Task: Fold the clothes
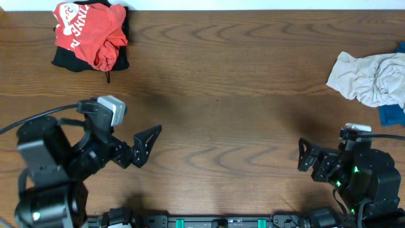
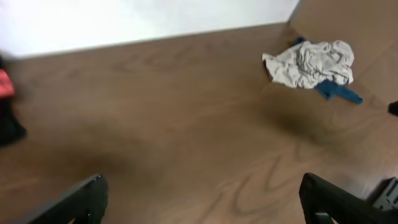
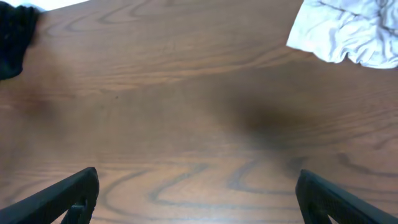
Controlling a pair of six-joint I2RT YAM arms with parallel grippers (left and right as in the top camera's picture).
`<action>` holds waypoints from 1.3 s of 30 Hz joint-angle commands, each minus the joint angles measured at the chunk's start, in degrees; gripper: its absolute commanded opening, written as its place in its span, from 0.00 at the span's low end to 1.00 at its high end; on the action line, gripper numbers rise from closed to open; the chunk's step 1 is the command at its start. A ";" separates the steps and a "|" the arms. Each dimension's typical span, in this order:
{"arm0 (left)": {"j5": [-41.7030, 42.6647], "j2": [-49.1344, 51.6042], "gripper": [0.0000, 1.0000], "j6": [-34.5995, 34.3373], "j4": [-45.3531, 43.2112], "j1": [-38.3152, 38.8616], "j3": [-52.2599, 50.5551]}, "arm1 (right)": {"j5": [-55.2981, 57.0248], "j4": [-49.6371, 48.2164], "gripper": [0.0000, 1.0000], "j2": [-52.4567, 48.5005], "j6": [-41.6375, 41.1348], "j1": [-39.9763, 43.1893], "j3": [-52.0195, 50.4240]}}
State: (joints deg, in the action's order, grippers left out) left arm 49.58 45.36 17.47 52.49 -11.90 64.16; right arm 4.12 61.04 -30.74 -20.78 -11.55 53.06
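Observation:
The clothes lie in two heaps at the far corners. A red-orange T-shirt (image 1: 88, 31) with white lettering is bunched on top of a black garment (image 1: 66, 61) at the back left. At the right edge a crumpled pale grey piece (image 1: 370, 76) covers part of a blue piece (image 1: 391, 114). My left gripper (image 1: 147, 144) hovers over bare wood near the front left, open and holding nothing. My right gripper (image 1: 305, 155) hovers well above the table at the front right, also open and holding nothing. The left wrist view shows the pale grey piece (image 2: 311, 62) far ahead; the right wrist view shows it (image 3: 348, 31) at upper right.
The wooden table (image 1: 221, 95) ends at a white wall along the back. Both arm bases and a black rail (image 1: 209, 221) stand along the front edge. A cable (image 1: 28, 120) runs off to the left from the left arm.

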 commanded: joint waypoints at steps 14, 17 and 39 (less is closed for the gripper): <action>0.76 8.68 0.98 1.11 -0.28 -0.13 -0.59 | 2.51 0.28 0.99 0.00 -0.42 -0.50 -0.37; 0.74 10.05 0.98 1.11 -0.28 -0.13 -0.59 | 2.51 0.28 0.99 0.00 -0.39 -0.52 -0.37; 0.74 13.46 0.98 1.11 -0.28 -0.13 -0.59 | 2.51 0.55 0.99 0.55 -0.42 -0.50 -0.37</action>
State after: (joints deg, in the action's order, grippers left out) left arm 49.58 58.76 17.87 52.40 -11.90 63.53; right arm 6.04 61.43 -30.72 -20.80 -11.55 53.06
